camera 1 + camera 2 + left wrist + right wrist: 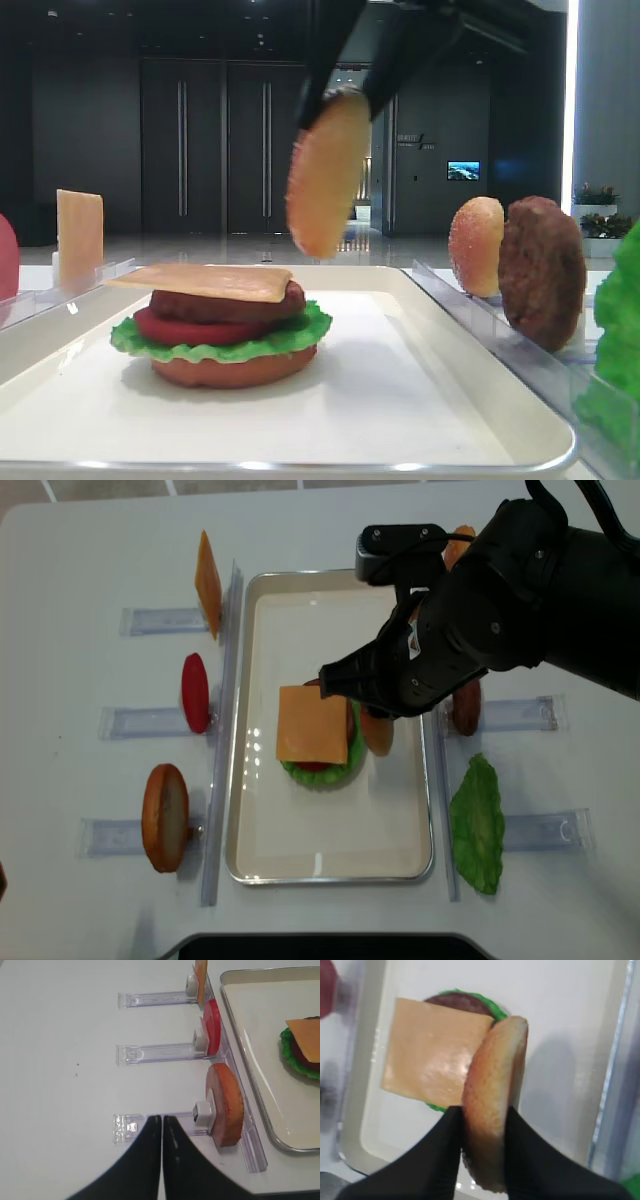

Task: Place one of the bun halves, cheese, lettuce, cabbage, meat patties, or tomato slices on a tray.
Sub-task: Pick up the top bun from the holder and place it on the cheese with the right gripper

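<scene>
Exterior high: right gripper (pixel 335 95) was clamped on the bun top (pixel 328 172), held on edge with its disc near vertical, well above the tray (pixel 480 395). The burger stack (pixel 222 330), capped by a cheese slice (pixel 205 280), sat below and to the left of the bun.

Right wrist: black fingers (pixel 445 1135) pinched the bun top (pixel 495 1110) across its thickness at one rim. The free rim pointed away from the gripper, and the cheese slice (pixel 432 1057) lay to its left. Judgement: the bun needs tipping flat and shifting left to land on the stack.

Left wrist: left gripper (pixel 161 1122) was closed and empty, over the table by the bottom bun (pixel 227 1105) in its rack, clear of the tray.

Realsense overhead: the bun top (pixel 377 732) hung just beside the right edge of the stack, so the right arm was much the nearer.
</scene>
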